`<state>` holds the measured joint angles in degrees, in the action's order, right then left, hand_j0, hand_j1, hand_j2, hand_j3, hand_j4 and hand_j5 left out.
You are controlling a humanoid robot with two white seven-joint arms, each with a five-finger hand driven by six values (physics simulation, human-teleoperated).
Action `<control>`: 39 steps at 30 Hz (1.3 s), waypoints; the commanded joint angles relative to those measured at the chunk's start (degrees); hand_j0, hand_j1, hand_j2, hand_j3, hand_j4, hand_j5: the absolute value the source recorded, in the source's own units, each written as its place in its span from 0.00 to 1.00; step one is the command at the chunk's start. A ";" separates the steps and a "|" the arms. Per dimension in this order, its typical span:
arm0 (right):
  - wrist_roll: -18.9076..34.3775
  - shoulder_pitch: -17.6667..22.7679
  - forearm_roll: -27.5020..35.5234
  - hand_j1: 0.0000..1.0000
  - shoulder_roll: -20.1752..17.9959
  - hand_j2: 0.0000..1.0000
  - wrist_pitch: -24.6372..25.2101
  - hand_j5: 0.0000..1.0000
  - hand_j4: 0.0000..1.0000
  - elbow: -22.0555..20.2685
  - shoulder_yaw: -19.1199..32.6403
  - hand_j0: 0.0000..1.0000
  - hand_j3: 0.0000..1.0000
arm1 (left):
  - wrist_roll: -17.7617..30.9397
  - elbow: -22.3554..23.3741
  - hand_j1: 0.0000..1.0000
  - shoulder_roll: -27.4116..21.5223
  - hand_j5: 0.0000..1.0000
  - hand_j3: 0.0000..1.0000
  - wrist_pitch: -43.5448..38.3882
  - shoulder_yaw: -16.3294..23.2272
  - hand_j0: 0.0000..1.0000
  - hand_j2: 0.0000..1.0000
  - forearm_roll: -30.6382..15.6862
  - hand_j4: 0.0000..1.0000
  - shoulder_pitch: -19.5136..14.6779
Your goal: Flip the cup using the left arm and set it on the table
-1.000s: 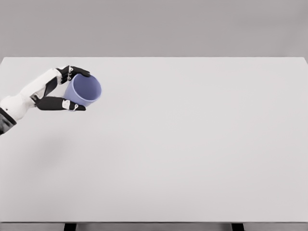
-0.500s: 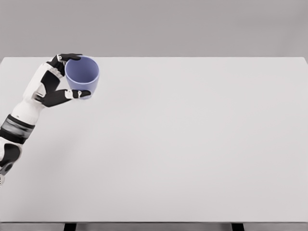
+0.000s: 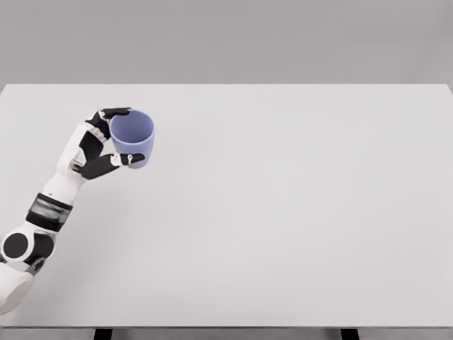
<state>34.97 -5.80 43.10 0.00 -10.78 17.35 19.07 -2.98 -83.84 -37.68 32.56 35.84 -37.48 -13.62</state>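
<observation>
**Operator:** Holding the cup (image 3: 132,137) upright in my left hand (image 3: 99,145) right now, mouth up, over the left part of the table (image 3: 297,212) toward its far side. Fingers wrapped on the far rim and the thumb across the near wall, so it's a firm grasp on the cup.

**Observer:** So the flip is done, by your reading?

**Operator:** I'd judge so. I can see straight down into the opening, which means what's left is the placing step. I can't tell from the head view whether the base is touching the tabletop or hanging just above it.

**Observer:** What does the next move need?

**Operator:** Lower it straight until the base sits flat, keep the wrist level so it doesn't tip, then uncurl the fingers and draw the hand off to the left without dragging the wall.

**Observer:** And the cup itself?

**Operator:** Plain lavender-blue, no handle, tapering slightly to the base, empty inside. Smooth sides, so I'd expect it to slip if I loosen unevenly. My right arm isn't showing anywhere.
</observation>
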 commanded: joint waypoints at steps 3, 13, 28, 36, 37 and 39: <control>0.03 0.00 -0.03 1.00 0.00 1.00 -0.03 1.00 1.00 -0.04 0.00 1.00 1.00 | -0.01 1.92 0.60 0.42 0.60 0.60 -0.21 0.46 0.60 0.60 -0.23 0.60 -0.18; 0.03 0.00 -0.03 1.00 0.00 1.00 -0.03 1.00 1.00 -0.04 0.00 1.00 1.00 | 0.08 6.41 0.60 2.61 0.60 0.60 -1.18 0.46 0.60 0.60 -0.14 0.60 -1.14; 0.03 0.00 -0.03 1.00 0.00 1.00 -0.03 1.00 1.00 -0.04 0.00 1.00 1.00 | -0.01 5.88 0.80 2.44 0.80 0.80 -1.09 1.78 0.80 0.80 -0.14 0.80 -1.05; 0.03 0.00 -0.03 1.00 0.00 1.00 -0.03 1.00 1.00 0.05 0.00 1.00 1.00 | -0.01 5.79 0.83 2.35 0.83 0.83 -1.09 1.69 0.83 0.83 -0.14 0.83 -1.14; 0.03 0.00 -0.03 1.00 0.00 1.00 -0.03 1.00 1.00 0.05 0.00 1.00 1.00 | -0.01 5.79 0.84 2.35 0.84 0.84 -1.09 1.69 0.84 0.84 -0.14 0.84 -1.14; 0.03 0.00 -0.03 1.00 0.00 1.00 -0.03 1.00 1.00 -0.04 0.00 1.00 1.00 | -0.01 5.79 0.84 2.26 0.84 0.84 -1.09 1.69 0.84 0.84 -0.14 0.84 -1.14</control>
<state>34.97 -5.80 43.10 0.00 -10.78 17.35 19.07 -2.99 -78.00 -35.33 31.46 37.55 -37.59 -14.77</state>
